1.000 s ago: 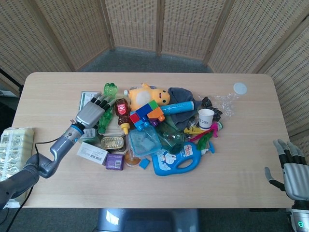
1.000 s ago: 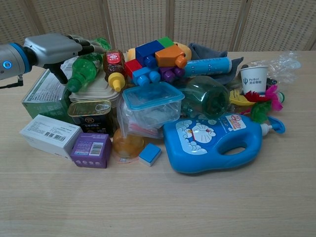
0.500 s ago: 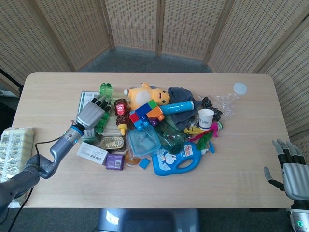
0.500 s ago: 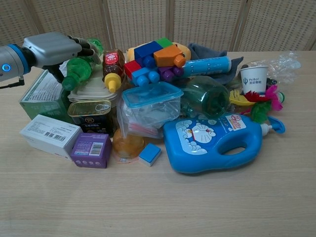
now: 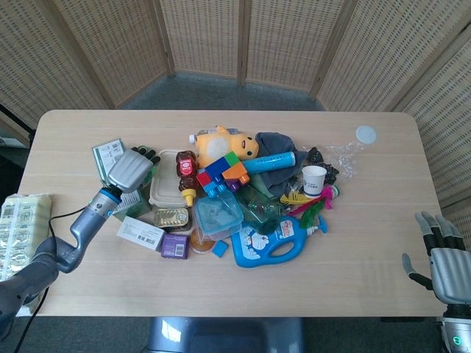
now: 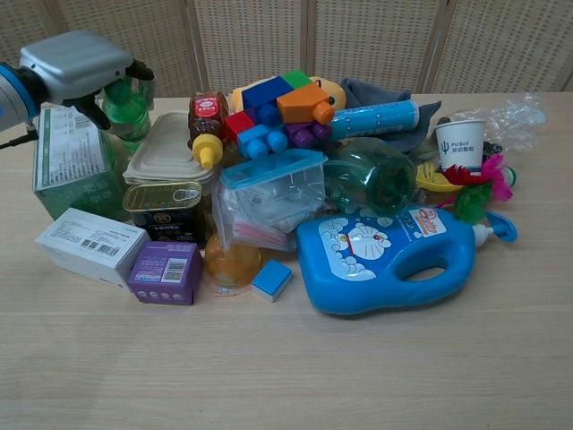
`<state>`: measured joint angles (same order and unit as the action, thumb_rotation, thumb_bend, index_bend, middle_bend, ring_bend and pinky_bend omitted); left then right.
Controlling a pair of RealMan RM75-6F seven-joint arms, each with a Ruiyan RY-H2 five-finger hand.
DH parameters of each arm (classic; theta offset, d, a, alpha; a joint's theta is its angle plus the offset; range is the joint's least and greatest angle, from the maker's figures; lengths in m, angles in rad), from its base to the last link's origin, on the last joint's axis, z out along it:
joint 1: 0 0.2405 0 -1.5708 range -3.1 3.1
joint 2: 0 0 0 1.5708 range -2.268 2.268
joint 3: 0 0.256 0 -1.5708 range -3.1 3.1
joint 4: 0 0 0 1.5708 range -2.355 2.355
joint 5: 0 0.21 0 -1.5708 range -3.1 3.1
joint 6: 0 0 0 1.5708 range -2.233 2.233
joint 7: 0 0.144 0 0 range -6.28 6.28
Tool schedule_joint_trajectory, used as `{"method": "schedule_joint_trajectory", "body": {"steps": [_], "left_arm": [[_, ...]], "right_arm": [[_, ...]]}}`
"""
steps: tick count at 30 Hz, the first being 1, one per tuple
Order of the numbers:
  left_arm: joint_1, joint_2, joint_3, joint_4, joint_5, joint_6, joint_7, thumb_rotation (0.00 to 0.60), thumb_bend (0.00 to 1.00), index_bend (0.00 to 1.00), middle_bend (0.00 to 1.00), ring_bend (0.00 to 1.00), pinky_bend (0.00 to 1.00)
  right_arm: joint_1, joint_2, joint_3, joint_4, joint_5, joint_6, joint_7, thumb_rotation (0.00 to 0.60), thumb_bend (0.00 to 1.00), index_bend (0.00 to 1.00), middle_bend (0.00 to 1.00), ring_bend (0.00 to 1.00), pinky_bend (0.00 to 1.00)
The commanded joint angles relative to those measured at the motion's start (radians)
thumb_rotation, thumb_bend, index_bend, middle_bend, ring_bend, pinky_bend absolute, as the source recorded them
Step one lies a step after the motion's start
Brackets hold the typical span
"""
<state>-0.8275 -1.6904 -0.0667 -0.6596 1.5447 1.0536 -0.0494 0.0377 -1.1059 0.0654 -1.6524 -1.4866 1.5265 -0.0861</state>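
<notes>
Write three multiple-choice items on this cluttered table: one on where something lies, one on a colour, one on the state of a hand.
1. Where does the white paper cup stand?
A. at the right side of the pile
B. under the left hand
C. on the white box

2. What colour is the big detergent jug?
A. red
B. blue
C. yellow

3. What is the left hand doing?
A. lying flat on bare table
B. pressing the jug
C. gripping a green bottle

Answers: 1 A, the cup stands right of the toy blocks. 2 B, its body is blue with a cartoon label. 3 C, dark fingers wrap the bottle, lifted off the pile.
</notes>
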Motion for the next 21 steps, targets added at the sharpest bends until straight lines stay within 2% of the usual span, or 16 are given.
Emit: {"method": "schedule_joint_trajectory", "body": {"steps": [1, 7, 13, 21], "left_arm": [[0.002, -0.012, -0.014, 0.014, -0.003, 0.032, -0.036, 0.6, 0.58, 0.56, 0.54, 0.59, 0.6], [0.002, -0.008, -0.031, 0.022, -0.008, 0.079, -0.064, 0.6, 0.58, 0.58, 0.56, 0.62, 0.62], [0.01, 0.007, -0.059, 0.003, -0.028, 0.126, -0.103, 0.6, 0.58, 0.64, 0.62, 0.68, 0.69], [0.022, 0.034, -0.099, -0.039, -0.057, 0.181, -0.137, 0.6, 0.58, 0.64, 0.64, 0.71, 0.72]], "right_arm": [[0.0, -0.002, 0.0, 0.002, 0.0, -0.001, 0.001, 0.493, 0.42, 0.04, 0.0, 0.0, 0.0], [0.001, -0.004, 0.002, 0.005, 0.001, -0.004, 0.003, 0.495, 0.42, 0.04, 0.0, 0.0, 0.0], [0.003, -0.008, 0.002, 0.009, -0.001, -0.008, 0.005, 0.493, 0.42, 0.04, 0.0, 0.0, 0.0], [0.005, -0.01, 0.003, 0.012, -0.004, -0.011, 0.007, 0.495, 0.42, 0.04, 0.0, 0.0, 0.0]]}}
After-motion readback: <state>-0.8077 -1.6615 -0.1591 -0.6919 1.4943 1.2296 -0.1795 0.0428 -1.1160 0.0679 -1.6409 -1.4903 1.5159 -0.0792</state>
